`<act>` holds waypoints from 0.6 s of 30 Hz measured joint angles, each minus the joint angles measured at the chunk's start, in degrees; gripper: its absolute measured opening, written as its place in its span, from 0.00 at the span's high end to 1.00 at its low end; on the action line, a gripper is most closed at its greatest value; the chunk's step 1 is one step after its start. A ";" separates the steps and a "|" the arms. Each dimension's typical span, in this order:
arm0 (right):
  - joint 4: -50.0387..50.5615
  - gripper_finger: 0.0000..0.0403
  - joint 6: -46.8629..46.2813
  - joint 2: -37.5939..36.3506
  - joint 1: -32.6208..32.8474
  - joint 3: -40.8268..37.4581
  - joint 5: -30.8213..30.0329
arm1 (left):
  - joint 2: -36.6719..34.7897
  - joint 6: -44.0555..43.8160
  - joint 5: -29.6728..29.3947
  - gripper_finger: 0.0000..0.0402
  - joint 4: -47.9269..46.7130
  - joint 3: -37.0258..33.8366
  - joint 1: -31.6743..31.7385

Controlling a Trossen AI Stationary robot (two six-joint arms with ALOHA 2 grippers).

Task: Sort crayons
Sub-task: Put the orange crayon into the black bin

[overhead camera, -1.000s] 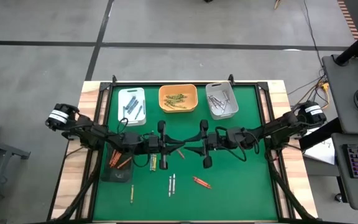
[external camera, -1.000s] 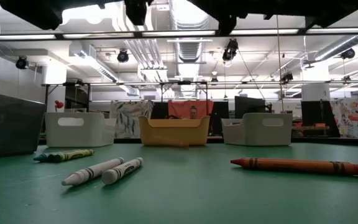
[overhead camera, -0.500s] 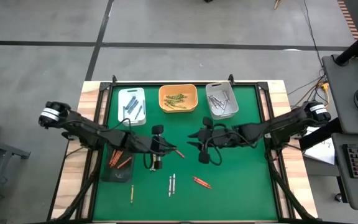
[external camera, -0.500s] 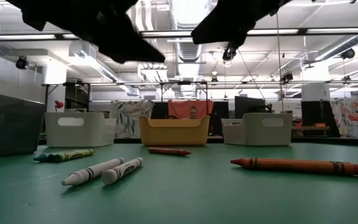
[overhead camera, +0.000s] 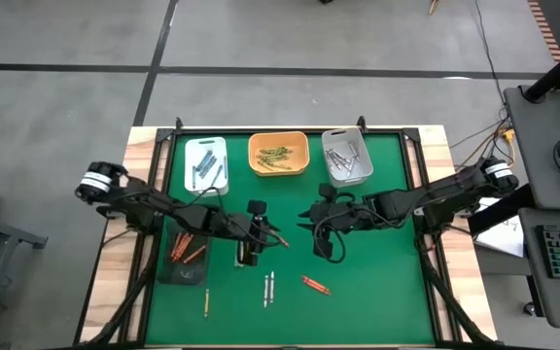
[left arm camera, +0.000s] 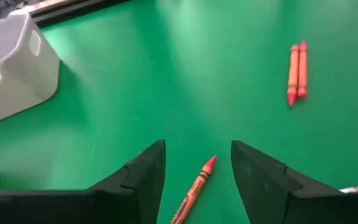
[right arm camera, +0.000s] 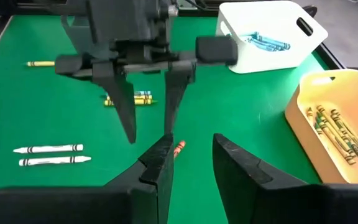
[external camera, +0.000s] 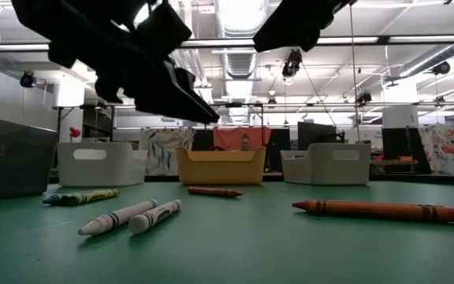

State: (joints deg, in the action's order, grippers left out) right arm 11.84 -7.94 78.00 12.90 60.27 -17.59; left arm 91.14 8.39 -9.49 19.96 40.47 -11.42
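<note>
A red crayon (left arm camera: 194,190) lies on the green mat just under my left gripper (left arm camera: 197,152), which is open and tipped down; the crayon shows between its fingers, untouched. In the right wrist view the same crayon (right arm camera: 178,148) rests below the left gripper's fingers (right arm camera: 129,118). My right gripper (right arm camera: 191,152) hovers open over the mat's middle (overhead camera: 309,228), facing the left gripper (overhead camera: 261,233) and holding nothing. More crayons lie loose: a red pair (overhead camera: 314,284), a white pair (overhead camera: 267,289), a yellow one (overhead camera: 205,303), and a blue one with two yellow ones (overhead camera: 241,255).
At the mat's far edge stand a white tray (overhead camera: 205,165) with blue crayons, an orange tray (overhead camera: 278,154) with olive ones and a grey tray (overhead camera: 347,157) with grey ones. A dark tray (overhead camera: 185,258) with red crayons sits at the left edge.
The red crayon has dropped from between the two facing grippers onto the mat and lies still there. My left gripper has tipped downward and sunk toward it. My right gripper has drawn back toward the table's right and also tipped down.
</note>
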 joint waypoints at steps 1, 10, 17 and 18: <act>-0.07 0.76 -0.03 -0.07 0.09 -0.10 0.01 | 0.70 0.49 0.15 0.59 0.49 0.00 0.18; -0.14 0.76 -0.57 -0.42 0.36 -0.98 0.01 | 9.04 2.54 3.14 0.62 0.26 3.04 2.71; -0.10 0.77 -0.68 -0.46 0.49 -1.29 0.01 | 13.49 4.78 3.17 0.65 -6.00 6.09 3.47; -0.09 0.77 -0.69 -0.46 0.49 -1.29 0.01 | 13.65 4.93 3.17 0.65 -6.79 6.35 3.45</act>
State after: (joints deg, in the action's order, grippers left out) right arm 11.75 -8.62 77.54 13.39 58.98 -17.58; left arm 104.78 13.31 -6.33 13.17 46.82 -7.97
